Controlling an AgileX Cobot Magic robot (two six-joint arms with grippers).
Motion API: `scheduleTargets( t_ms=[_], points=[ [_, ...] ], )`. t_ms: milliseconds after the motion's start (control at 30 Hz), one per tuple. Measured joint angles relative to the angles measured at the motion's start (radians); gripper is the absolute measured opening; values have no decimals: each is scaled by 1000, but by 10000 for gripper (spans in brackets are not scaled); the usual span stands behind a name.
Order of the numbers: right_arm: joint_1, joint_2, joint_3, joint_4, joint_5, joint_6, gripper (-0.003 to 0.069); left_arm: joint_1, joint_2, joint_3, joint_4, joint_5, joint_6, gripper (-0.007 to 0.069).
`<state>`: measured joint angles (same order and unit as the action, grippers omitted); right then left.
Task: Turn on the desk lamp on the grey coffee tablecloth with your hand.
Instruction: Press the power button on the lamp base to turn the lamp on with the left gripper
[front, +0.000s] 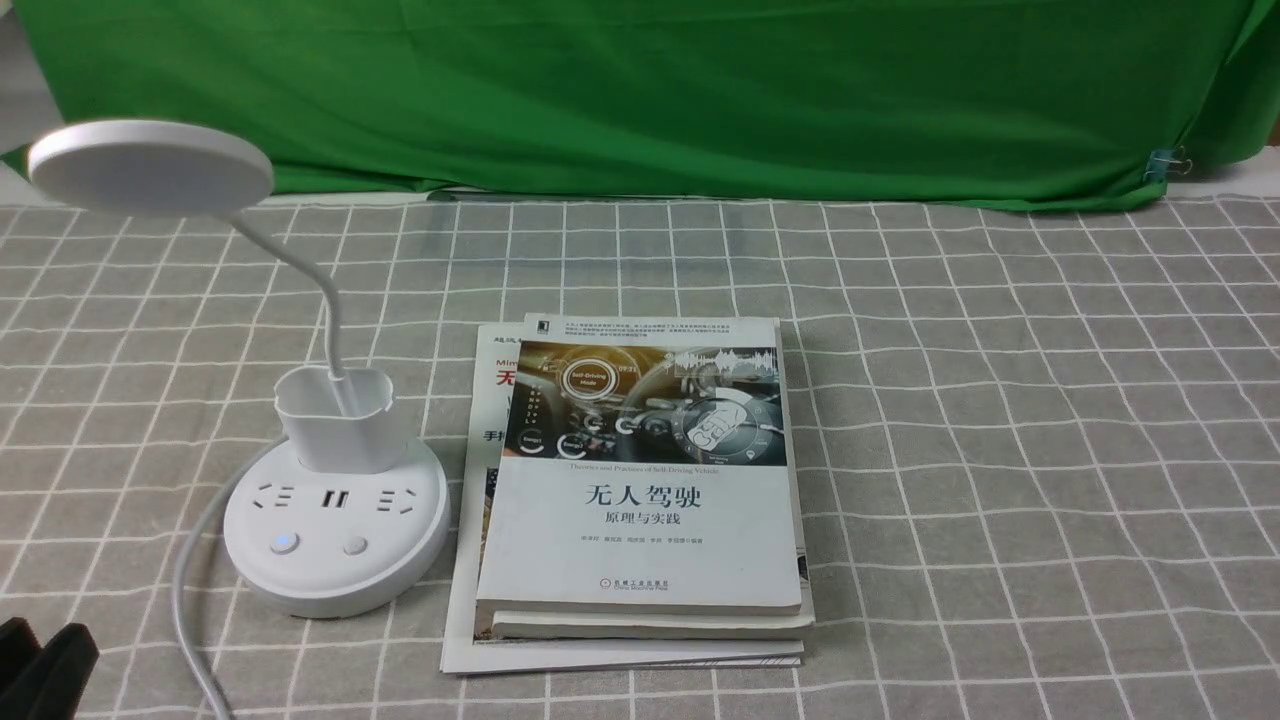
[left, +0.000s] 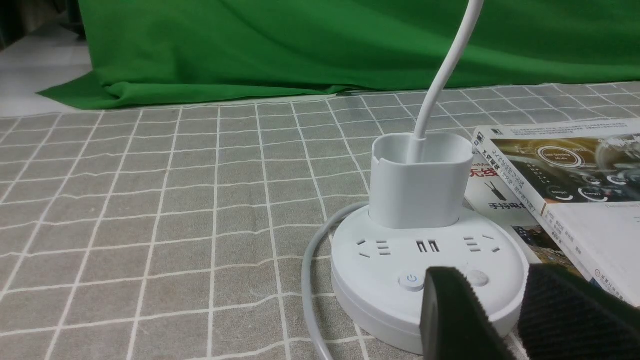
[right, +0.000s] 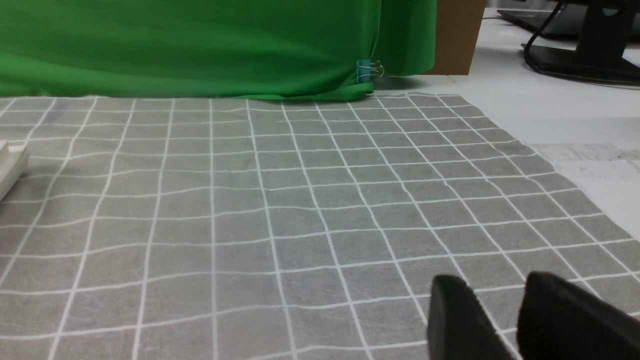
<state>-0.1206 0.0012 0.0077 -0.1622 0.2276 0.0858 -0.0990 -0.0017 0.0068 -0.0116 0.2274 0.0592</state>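
The white desk lamp stands at the left of the grey coffee tablecloth (front: 1000, 400). Its disc head (front: 150, 165) hangs on a bent neck above the cup (front: 345, 420) and round base (front: 335, 540). The base has two buttons: the left one (front: 284, 543) glows blue, the right one (front: 354, 546) is plain. My left gripper (front: 42, 632) is at the near left corner, open and empty. In the left wrist view my left gripper (left: 495, 280) sits just in front of the base (left: 390, 260), one finger beside the plain button (left: 477, 278). My right gripper (right: 495, 280) is open over bare cloth.
A stack of books (front: 640, 480) lies right beside the lamp base. The lamp's white cable (front: 190, 600) curves from the base toward the near edge. A green backdrop (front: 640, 90) with a clip (front: 1165, 162) closes the far side.
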Motion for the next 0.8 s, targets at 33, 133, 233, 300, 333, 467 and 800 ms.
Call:
scheduleTargets(
  t_ms=[33,133,233,300,333,467,800],
  points=[
    [0,0,0,0,0,0,245,0,0,0,0,0,0,197],
    [0,0,0,0,0,0,245,0,0,0,0,0,0,198],
    [0,0,0,0,0,0,245,0,0,0,0,0,0,200],
    [0,0,0,0,0,0,245,0,0,0,0,-7,0,202],
    [0,0,0,0,0,0,245,0,0,0,0,-20,0,204],
    [0,0,0,0,0,0,245,0,0,0,0,-97,0,209],
    [0,0,0,0,0,0,245,0,0,0,0,-276,0,218]
  ],
)
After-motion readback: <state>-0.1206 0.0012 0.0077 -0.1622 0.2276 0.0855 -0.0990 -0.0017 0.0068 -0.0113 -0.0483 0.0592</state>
